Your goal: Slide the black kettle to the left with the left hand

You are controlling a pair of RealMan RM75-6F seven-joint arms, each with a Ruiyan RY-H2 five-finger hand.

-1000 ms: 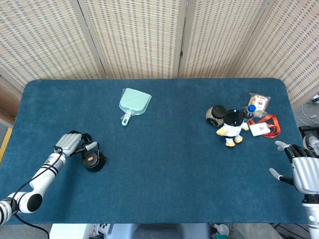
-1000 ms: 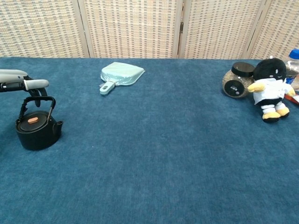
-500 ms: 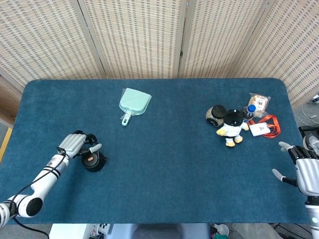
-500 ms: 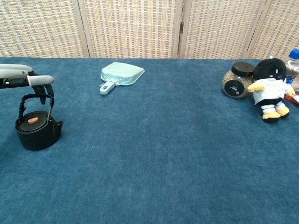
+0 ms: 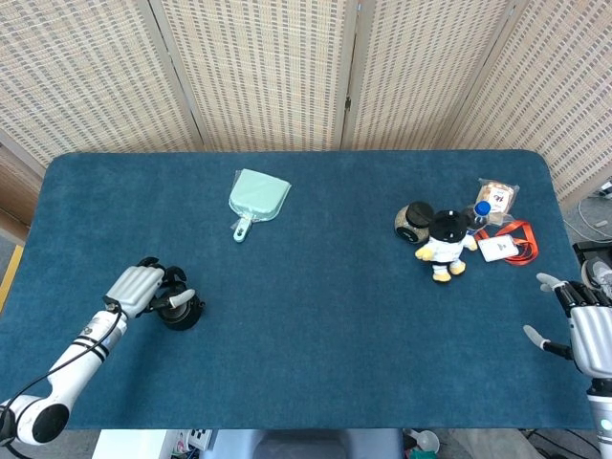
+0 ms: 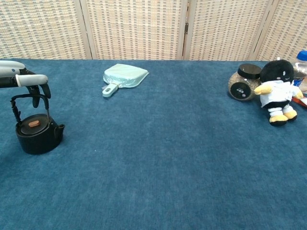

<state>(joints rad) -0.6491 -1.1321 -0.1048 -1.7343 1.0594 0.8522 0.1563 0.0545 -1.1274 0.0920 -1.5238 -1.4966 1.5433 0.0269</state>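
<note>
Two hands show. The left hand (image 5: 134, 286) hangs over the black kettle (image 6: 37, 132), its fingers (image 6: 33, 80) curled at the upright handle; whether they clamp it I cannot tell. The kettle stands on the blue table (image 5: 316, 325) near its left edge. The right hand (image 5: 588, 330) hovers off the right edge, fingers apart, holding nothing. Farther off lie a pale green dustpan (image 5: 256, 201) and a plush toy (image 5: 443, 244) beside a jar (image 5: 413, 221).

A small round black kettle (image 6: 38, 135) sits on the blue cloth table (image 6: 168, 158). The grey left hand (image 6: 21, 81) hangs just above the kettle's tall handle. Far from the kettle, a black-and-white plush toy (image 6: 277, 91) stands beside a round glass jar (image 6: 242, 84).
</note>
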